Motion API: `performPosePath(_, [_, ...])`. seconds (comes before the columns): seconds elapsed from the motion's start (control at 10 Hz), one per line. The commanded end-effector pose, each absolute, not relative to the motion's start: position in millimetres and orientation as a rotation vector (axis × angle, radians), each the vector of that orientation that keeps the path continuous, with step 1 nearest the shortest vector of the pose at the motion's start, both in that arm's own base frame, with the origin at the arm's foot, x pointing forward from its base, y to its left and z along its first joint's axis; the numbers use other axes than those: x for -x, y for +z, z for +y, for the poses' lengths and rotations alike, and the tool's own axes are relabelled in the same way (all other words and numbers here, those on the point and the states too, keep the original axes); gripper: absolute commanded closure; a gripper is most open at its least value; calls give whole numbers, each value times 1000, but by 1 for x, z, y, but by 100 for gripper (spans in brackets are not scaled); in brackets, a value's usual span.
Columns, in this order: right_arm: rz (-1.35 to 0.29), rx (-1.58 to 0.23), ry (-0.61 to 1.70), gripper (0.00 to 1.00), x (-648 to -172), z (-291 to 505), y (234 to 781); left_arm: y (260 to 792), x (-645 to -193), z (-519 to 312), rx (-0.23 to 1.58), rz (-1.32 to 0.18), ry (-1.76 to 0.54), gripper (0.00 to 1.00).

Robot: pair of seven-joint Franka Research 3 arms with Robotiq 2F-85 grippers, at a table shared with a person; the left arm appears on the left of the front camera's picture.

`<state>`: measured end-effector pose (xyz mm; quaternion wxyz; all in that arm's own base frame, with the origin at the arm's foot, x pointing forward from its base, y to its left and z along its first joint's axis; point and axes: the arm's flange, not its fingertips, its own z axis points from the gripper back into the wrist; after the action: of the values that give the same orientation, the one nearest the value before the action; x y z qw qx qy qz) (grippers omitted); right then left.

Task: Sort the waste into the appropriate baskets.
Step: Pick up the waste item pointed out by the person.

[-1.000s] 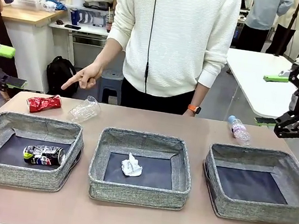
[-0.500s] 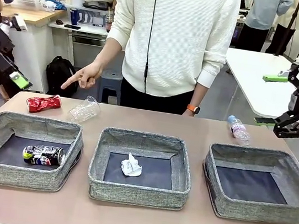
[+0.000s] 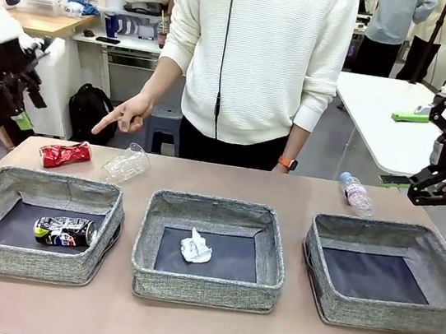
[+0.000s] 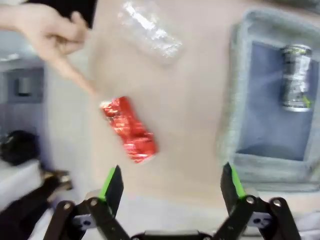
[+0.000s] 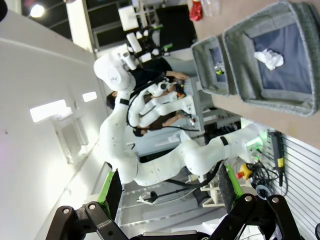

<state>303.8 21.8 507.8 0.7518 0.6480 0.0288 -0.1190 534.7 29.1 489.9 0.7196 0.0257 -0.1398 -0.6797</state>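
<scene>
Left wrist view is showing the left gripper (image 4: 171, 172) hovering wide open over the red can (image 4: 129, 129), which is lying just beside the leftmost basket (image 4: 227, 125). The right gripper (image 3: 404, 149) is gaping empty too.

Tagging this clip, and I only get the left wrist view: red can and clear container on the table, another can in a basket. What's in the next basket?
Observer: The middle basket holds a paper ball.
Operator: Any other waste still out?
Observer: A bottle lies behind the right basket.
Operator: And the right gripper?
Observer: Open, in the air to the right of the bottle.
</scene>
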Motion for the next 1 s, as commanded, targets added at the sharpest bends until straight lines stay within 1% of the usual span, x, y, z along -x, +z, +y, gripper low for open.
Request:
performPosePath(0.0, [58,-1435,-248,0,-305,21,510,493,-522,40,101,-262,-1429,0])
performPosePath(0.3, [58,-1435,-248,0,-305,21,510,493,-522,40,101,-262,-1429,0])
performPosePath(0.4, [58,-1435,-248,0,-305,21,510,482,-524,36,43,-266,-1470,0])
performPosePath(0.6, [58,-1435,-248,0,-305,21,510,473,-543,35,8,-161,-1344,0])
performPosePath(0.9, [58,-1435,-248,0,-305,21,510,446,-583,35,83,-74,-1320,0])
